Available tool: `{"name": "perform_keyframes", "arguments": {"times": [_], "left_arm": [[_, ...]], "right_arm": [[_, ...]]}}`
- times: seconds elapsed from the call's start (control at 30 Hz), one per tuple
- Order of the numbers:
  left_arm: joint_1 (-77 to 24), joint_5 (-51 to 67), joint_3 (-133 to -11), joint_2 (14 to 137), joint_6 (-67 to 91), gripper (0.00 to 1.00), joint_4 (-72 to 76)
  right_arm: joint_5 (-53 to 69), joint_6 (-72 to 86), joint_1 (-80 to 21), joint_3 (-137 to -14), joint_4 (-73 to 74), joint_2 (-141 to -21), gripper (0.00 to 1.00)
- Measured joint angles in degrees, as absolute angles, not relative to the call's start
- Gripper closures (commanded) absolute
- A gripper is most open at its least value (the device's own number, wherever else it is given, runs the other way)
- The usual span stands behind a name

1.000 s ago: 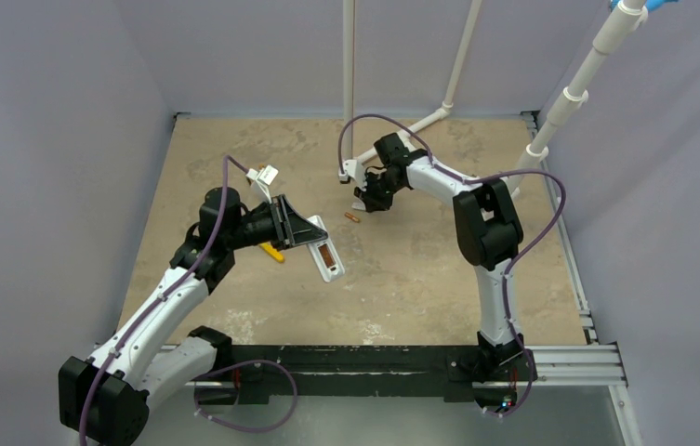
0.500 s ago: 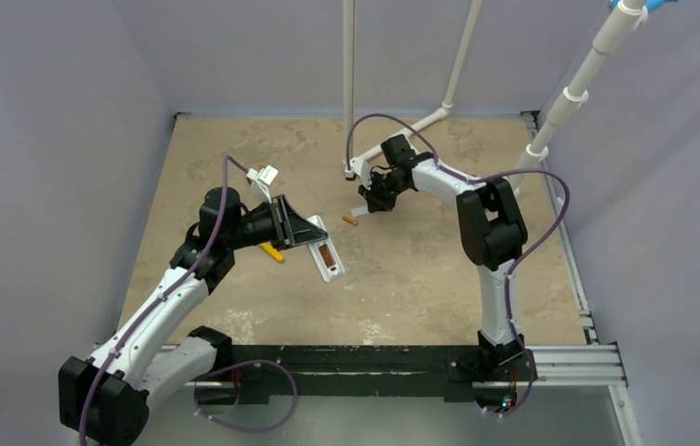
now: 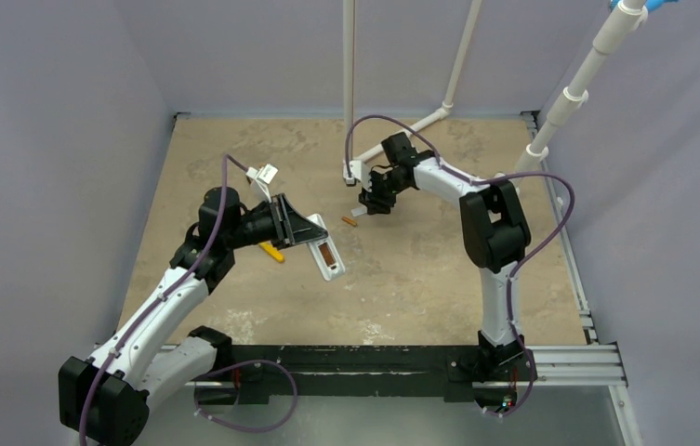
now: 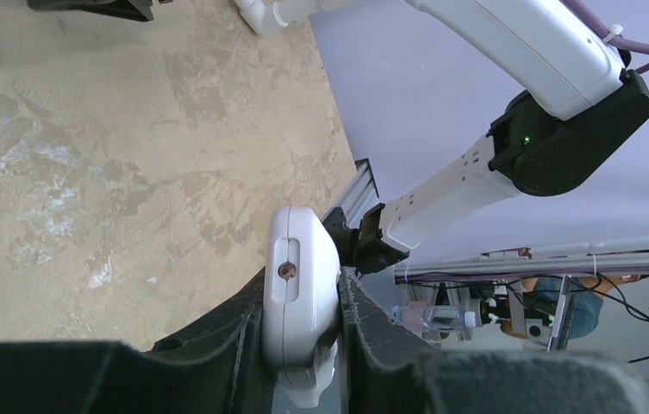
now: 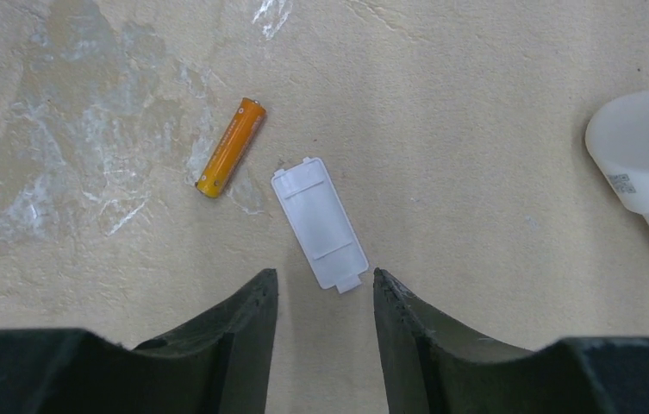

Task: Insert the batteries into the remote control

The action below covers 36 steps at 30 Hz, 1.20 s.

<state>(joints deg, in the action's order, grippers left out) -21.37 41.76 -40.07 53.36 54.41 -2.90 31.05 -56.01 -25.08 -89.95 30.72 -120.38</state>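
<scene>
My left gripper (image 4: 302, 280) is shut on the white remote control (image 4: 299, 285), clamping its end between both pads. From above, the remote (image 3: 327, 255) sticks out tilted above the table, back side up, and an orange-brown battery shows in its recess. Another orange battery (image 5: 231, 147) lies loose on the table, down and left of my right gripper (image 5: 325, 280). That gripper hovers open with nothing between its fingers, just short of the small white cover plate (image 5: 319, 222). In the top view the loose battery (image 3: 350, 221) lies between the right gripper (image 3: 371, 200) and the remote.
A white pipe foot (image 5: 639, 155) stands close on the left of the right gripper. White pipes (image 3: 350, 93) rise at the back of the table. Yellow-handled pliers (image 3: 273, 253) lie under the left arm. Purple walls enclose the tan tabletop (image 3: 402, 279).
The right gripper's jaws have gone from shut to open, and its arm has risen slightly. The left arm and the remote have stayed still.
</scene>
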Motion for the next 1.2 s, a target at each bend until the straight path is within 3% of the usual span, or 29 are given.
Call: {"name": "perform_keyframes", "arguments": {"times": [0.4, 0.77, 0.93, 1.13, 1.2], "left_arm": [[-21.0, 41.7, -40.1, 53.3, 54.4, 1.00, -2.8], [-21.0, 41.8, -40.1, 53.3, 54.4, 1.00, -2.9], [-21.0, 41.8, -40.1, 53.4, 54.4, 1.00, -2.9], [-20.9, 41.8, -40.1, 53.5, 54.4, 1.00, -2.8], [-20.9, 41.9, -40.1, 53.5, 54.4, 1.00, -2.8]], "right_arm": [[32.3, -63.8, -25.1, -104.4, 42.1, -130.5, 0.53], [32.5, -67.2, -25.5, -109.3, 51.3, -132.7, 0.61], [31.9, -67.5, -26.3, -106.0, 51.4, -130.7, 0.71], [30.7, -67.1, -28.1, -100.9, 51.3, -127.4, 0.99], [30.7, -66.9, -28.2, -100.1, 51.2, -126.2, 1.00]]}}
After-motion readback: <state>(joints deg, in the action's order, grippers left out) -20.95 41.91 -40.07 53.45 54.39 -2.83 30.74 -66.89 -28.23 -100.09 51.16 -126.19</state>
